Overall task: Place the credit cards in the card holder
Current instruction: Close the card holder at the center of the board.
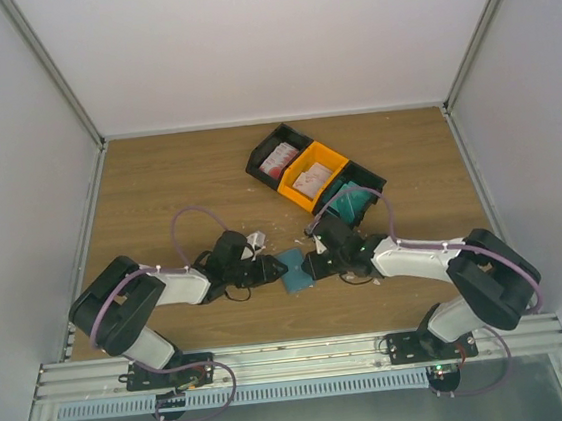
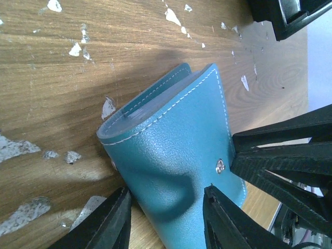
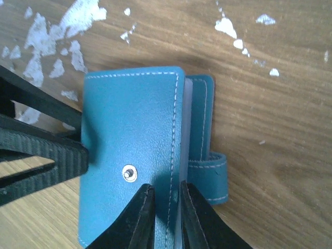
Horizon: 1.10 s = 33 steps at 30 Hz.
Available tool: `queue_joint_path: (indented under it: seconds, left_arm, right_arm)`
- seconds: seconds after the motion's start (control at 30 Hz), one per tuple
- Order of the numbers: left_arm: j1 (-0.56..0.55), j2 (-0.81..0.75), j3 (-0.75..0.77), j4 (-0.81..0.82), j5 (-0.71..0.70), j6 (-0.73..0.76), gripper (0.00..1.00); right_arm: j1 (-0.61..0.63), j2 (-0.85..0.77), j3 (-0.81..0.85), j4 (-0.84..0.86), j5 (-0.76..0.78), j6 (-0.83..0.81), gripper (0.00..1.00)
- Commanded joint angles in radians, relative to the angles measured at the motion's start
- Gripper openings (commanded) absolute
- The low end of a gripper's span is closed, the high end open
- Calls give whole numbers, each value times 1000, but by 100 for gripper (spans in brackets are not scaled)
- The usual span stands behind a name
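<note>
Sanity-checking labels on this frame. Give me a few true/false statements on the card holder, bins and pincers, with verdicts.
1. The card holder lies on the table between the left pincer and the right pincer. True.
2. Its strap is snapped shut. False: the strap hangs loose and the stud is bare.
3. The orange bin holds the teal credit cards. False: it holds whitish credit cards. The teal ones lie in the black bin beside it.
4. The right pincer's fingers straddle the edge of the cover. True.
</note>
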Motion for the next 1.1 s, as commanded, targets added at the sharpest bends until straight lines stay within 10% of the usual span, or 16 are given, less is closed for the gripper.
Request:
queue_joint_path:
  seconds: [0.0,0.37,0.7,1.07]
  left_arm:
    - [5,22,13,-48,-25,41,42]
    - [11,110,85,-134,5,155,40]
    - [12,78,109,-357,-127,285,30]
    - [12,98,148,-384,-116,311,30]
  right_arm:
    - [24,29,12,-56,21,-17,15]
    - [33,58,-22,146,-183,23,6]
    - [26,-81,27,-111,168,-100,29]
    - [34,11,50,-134,8,-308,44]
